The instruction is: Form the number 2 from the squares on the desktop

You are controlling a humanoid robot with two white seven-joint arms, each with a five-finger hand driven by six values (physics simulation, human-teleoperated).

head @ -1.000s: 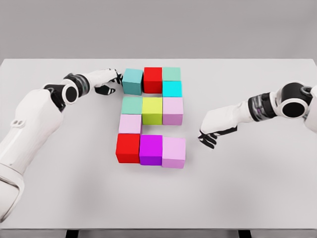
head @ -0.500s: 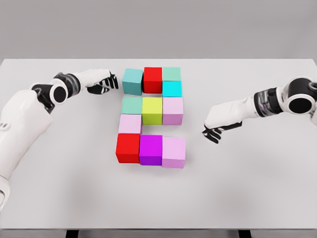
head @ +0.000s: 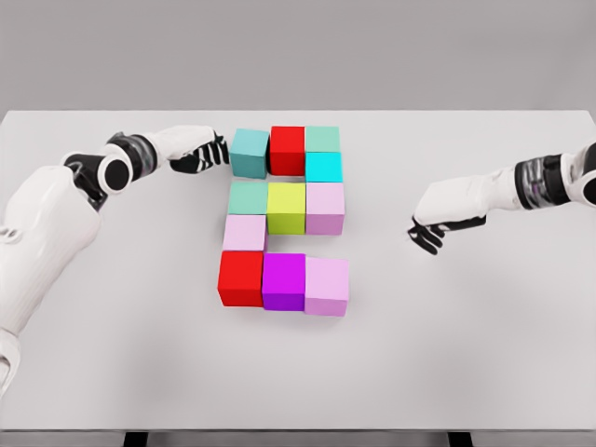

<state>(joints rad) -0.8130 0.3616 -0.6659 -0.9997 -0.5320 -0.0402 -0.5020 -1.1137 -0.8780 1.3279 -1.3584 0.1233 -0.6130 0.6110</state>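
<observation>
Head view: Eleven coloured cubes sat grouped at mid-table on the white table (head: pixel 112 372), forming a blocky 2.

Top row, L to R: teal cube (head: pixel 250 153), red cube (head: pixel 287 149), pale green cube (head: pixel 322 139). Cyan cube (head: pixel 324 167) sat directly in front of the pale green one, touching it.

Middle row: sea-green cube (head: pixel 248 196), yellow-green cube (head: pixel 287 207), pink cube (head: pixel 325 207), all touching side by side.

Light pink cube (head: pixel 245 232) sat below the sea-green cube on the L side.

Bottom row: second red cube (head: pixel 241 277), magenta cube (head: pixel 284 280), lilac cube (head: pixel 326 285), close-packed.

Left hand (head: pixel 203 154) lay at the L face of the teal cube, fingers curled, dark fingertips at or just beside the cube; contact could not be confirmed. It gripped nothing. L arm entered from lower left, forearm reaching across the table's far L area.

Right hand (head: pixel 436 223) hovered over bare table well apart from the cubes, R of the pink cube. Palm down, fingers loosely bent downward, holding nothing. R arm entered from the R edge.
</observation>
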